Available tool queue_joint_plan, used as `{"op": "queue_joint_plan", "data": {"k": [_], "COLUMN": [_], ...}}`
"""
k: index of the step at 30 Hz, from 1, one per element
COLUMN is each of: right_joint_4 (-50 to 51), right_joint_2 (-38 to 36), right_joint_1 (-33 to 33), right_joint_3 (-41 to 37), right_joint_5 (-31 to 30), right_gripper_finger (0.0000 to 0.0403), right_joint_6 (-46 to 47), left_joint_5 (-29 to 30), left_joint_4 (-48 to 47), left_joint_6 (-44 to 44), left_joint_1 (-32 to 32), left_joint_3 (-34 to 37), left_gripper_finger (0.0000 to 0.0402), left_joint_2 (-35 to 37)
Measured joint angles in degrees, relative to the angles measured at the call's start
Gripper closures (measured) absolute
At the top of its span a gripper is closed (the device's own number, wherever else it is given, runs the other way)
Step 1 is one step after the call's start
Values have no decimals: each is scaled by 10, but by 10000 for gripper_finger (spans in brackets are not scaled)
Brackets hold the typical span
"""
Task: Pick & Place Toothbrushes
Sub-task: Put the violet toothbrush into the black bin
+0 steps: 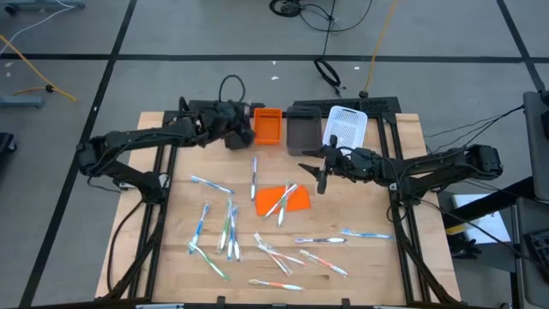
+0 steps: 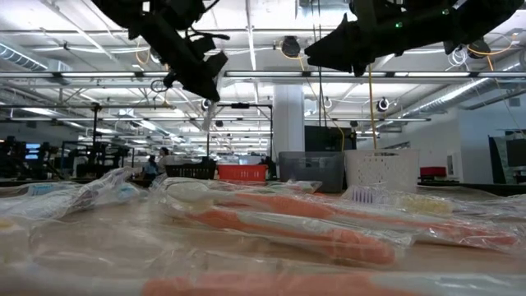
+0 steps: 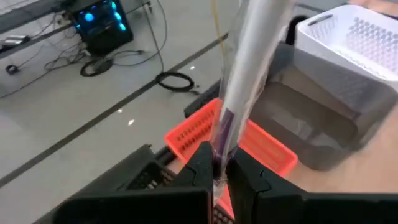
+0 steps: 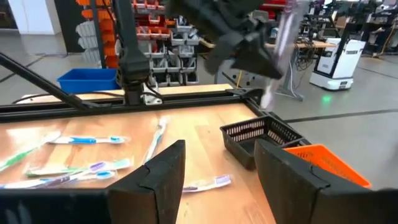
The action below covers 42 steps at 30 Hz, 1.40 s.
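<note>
My left gripper (image 3: 219, 175) is over the far bins and shut on one clear-wrapped toothbrush (image 3: 245, 68) with a purple accent. The same toothbrush (image 4: 281, 43) shows in the right wrist view above the black bin (image 4: 258, 134). Several more toothbrushes (image 1: 230, 230) lie flat and scattered on the wooden table. Two or three of them (image 1: 280, 199) rest on the flat orange sheet (image 1: 296, 202). My right gripper (image 4: 217, 180) is open and empty. It hovers above the table right of centre (image 1: 322, 176), near the grey bin. My left gripper pinches the wrapped toothbrush between its two fingers at its purple-marked end (image 3: 221, 140). The toothbrush runs on past the fingertips in line with them. It is lifted clear and slants downward below the gripper (image 2: 209, 111) over the black bin.
A row of bins stands along the far edge: black, orange (image 1: 268, 125), grey (image 1: 304, 130) and white (image 1: 346, 125). Metal frame rails run along both sides of the table (image 1: 154, 215). Bare wood lies between the bins and the scattered toothbrushes.
</note>
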<state>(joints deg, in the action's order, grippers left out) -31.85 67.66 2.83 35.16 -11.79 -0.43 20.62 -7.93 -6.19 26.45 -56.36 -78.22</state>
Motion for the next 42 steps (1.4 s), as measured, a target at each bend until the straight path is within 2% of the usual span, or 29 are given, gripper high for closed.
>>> {"op": "queue_joint_plan", "data": {"k": [7, 14, 20, 29, 36, 42], "right_joint_4": [2, 2, 5, 10, 9, 10], "right_joint_2": [0, 0, 0, 0, 0, 0], "right_joint_1": [-19, -26, -26, -26, -26, -26], "right_joint_3": [0, 0, 0, 0, 0, 0], "right_joint_5": [0, -1, -1, -1, -1, -1], "right_gripper_finger": [224, 223, 226, 230, 231, 232], "right_joint_6": [0, 0, -1, -2, -2, -2], "left_joint_5": [-41, -88, -88, -91, -92, -92], "left_joint_4": [-17, -33, -43, -76, -117, -134], "left_joint_6": [-30, -63, -81, -114, -180, -200], "left_joint_1": [69, 103, 110, 116, 116, 114], "left_joint_3": [-1, -1, -1, -1, -1, -1], "left_gripper_finger": [377, 392, 365, 394, 361, 365], "left_joint_2": [-10, -50, -93, -117, -117, -117]}}
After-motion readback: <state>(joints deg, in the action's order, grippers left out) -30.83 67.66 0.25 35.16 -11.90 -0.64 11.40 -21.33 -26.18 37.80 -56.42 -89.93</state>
